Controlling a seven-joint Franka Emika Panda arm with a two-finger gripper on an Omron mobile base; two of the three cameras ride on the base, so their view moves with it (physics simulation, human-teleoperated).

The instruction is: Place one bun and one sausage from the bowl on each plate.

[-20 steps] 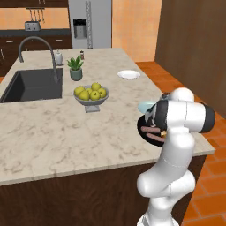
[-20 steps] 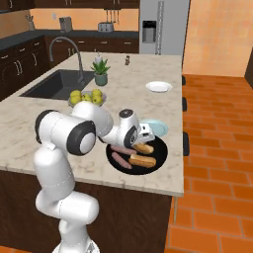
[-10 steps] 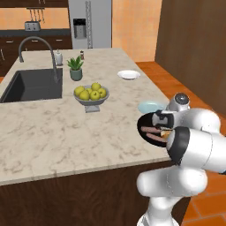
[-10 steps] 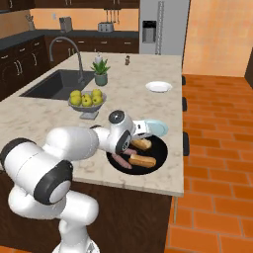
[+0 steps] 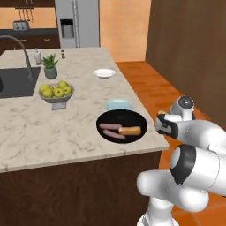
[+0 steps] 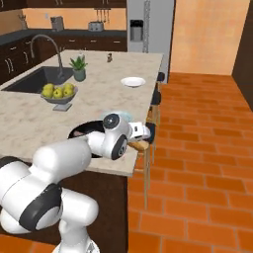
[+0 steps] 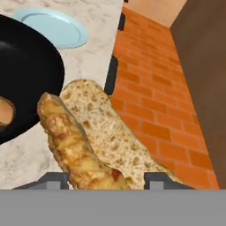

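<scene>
Hand view: gripper point(image 7: 106, 182) closed on a golden-tan bun point(image 7: 95, 139), held lengthwise between the two fingertips point(image 7: 53, 180); split crumb face and browned crust both visible. Behind it, rim of the black bowl point(image 7: 42, 75) on the marble counter point(image 7: 95, 44), the pale blue plate point(image 7: 53, 28) beyond, and brick floor point(image 7: 150, 92) past the counter edge.

Left base view, not given by the hand view: bowl point(image 5: 106, 118) seen whole near the counter's right end, holding two sausages point(image 5: 112, 131) and a second bun point(image 5: 129, 130); blue plate point(image 5: 118, 104) just behind the bowl; white plate point(image 5: 104, 73) farther back, bare; grey footed bowl of yellow-green fruit point(image 5: 56, 94), potted plant point(image 5: 50, 66), sink point(image 5: 15, 81) and refrigerator point(image 5: 77, 22). Gripper point(image 5: 161, 118) off the counter's right edge, a sliver of bun at its tip.

Right base view: held bun point(image 6: 139, 145) at the counter's near corner, arm covering most of the bowl point(image 6: 79, 131); white plate point(image 6: 133, 81) well apart. No legible writing anywhere.
</scene>
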